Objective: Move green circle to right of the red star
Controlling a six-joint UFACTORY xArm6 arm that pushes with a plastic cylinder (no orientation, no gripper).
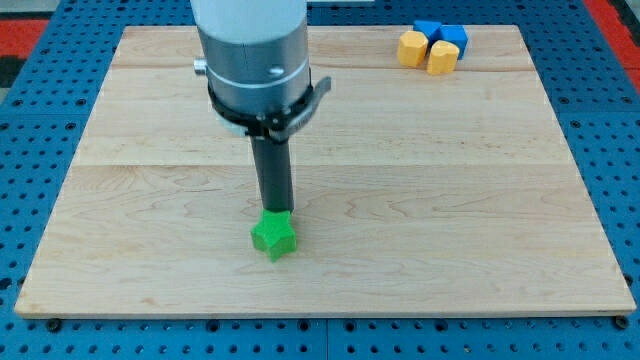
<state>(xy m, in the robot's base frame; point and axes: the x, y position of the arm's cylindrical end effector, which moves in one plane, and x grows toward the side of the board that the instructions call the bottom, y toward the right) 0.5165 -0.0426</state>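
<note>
In the camera view, my tip rests against the top edge of a small green star-shaped block low on the pale wooden board. It has no jaws and holds nothing. At the view's top right cluster 2 yellow blocks and 2 blue blocks, touching. No green circle or red star shows.

A: What lies on the wooden board?
B: At about one o'clock, a tight cluster: two yellow blocks touching two blue blocks.
A: And at six o'clock?
B: One green star-shaped block, well apart from the cluster
</note>
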